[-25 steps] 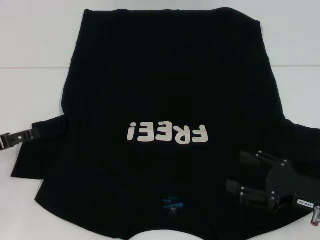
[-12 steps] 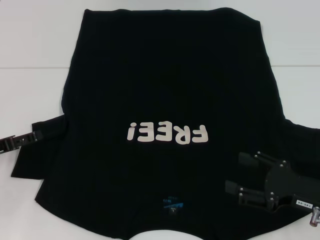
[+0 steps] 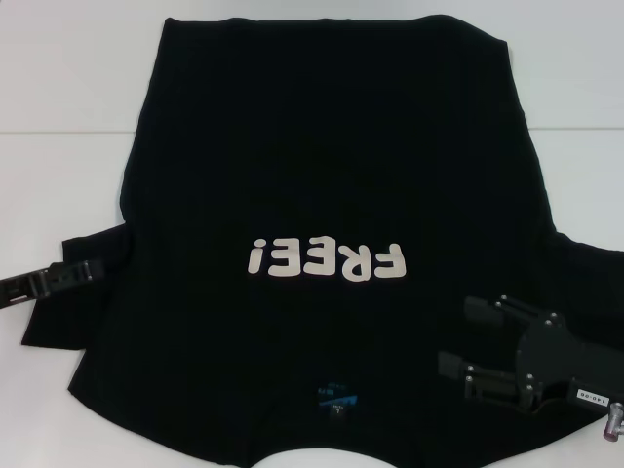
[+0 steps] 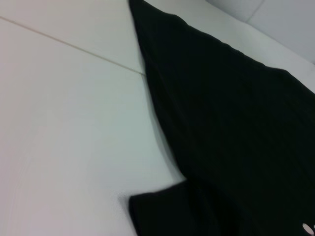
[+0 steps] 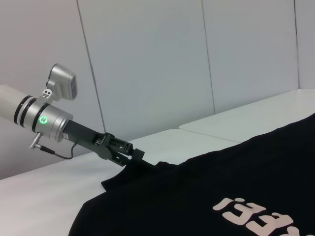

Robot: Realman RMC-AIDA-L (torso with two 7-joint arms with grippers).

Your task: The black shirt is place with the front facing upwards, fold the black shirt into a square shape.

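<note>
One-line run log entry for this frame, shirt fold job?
black shirt: flat, front up, unfolded | left end effector: at left sleeve edge | right end effector: open, over right shoulder area | fold: not started

The large plain black cloth T-shirt with cream "FREE!" lettering [image 3: 331, 195] runs off the near edge of the head view, but its neckline and shoulders are mostly in view there, and its right sleeve leaves the picture at the right border. The small blue neck label [image 3: 336, 400] is too small to read. The black left gripper [image 3: 83, 268] lies at the left sleeve, its tips lost against black cloth; they are open and do not pinch it. The black right gripper [image 3: 466, 336] partly covers the cloth beneath it.
</note>
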